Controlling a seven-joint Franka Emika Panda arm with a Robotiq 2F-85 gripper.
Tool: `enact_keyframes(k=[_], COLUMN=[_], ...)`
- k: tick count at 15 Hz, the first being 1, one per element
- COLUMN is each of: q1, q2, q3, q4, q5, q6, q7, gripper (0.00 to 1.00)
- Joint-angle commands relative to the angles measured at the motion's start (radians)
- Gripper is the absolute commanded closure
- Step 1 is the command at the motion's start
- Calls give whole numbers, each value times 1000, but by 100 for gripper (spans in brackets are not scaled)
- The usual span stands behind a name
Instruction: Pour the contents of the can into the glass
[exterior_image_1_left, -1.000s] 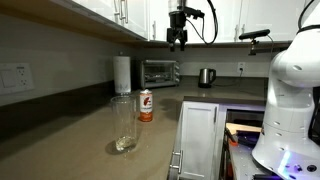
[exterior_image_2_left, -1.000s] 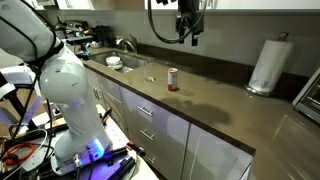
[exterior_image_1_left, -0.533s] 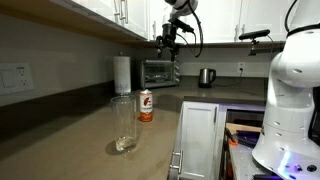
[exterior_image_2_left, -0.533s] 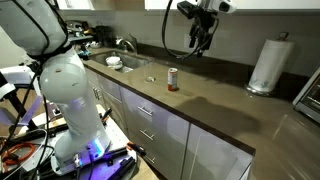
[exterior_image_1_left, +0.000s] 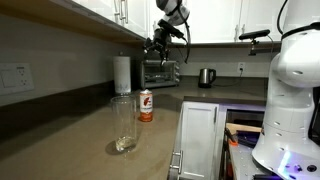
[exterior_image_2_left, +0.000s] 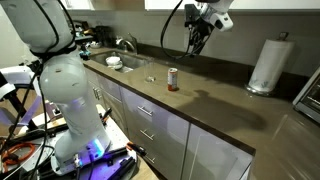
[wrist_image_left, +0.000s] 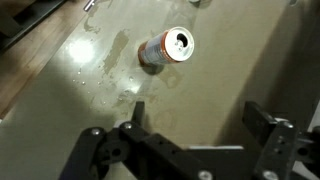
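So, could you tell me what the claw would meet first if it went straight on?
Probably the bare countertop, near the can; the open claw hangs well above it, so depth is uncertain.

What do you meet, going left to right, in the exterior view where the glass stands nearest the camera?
wall outlet → glass → can → kettle → robot base

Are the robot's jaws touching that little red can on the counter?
Apart. In an exterior view the gripper hangs high in the air, its jaws well above the can, which stands on the counter.
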Motion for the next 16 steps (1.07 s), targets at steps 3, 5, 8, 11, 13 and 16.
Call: enact_keyframes(k=[3,5,8,11,13,16], q1=[-9,-10,-10,-6,-10,-23], q2=[-20,1,0,22,35,59], q3=[13,14,14,19,16,5], q4=[-67,-40,-44,-67,-87,-107], q5=[141,114,116,133,179,291], q6=[22,2,4,-15,-33,-72], q7=[29,29,29,22,9,-33], gripper=[0,0,0,0,0,0])
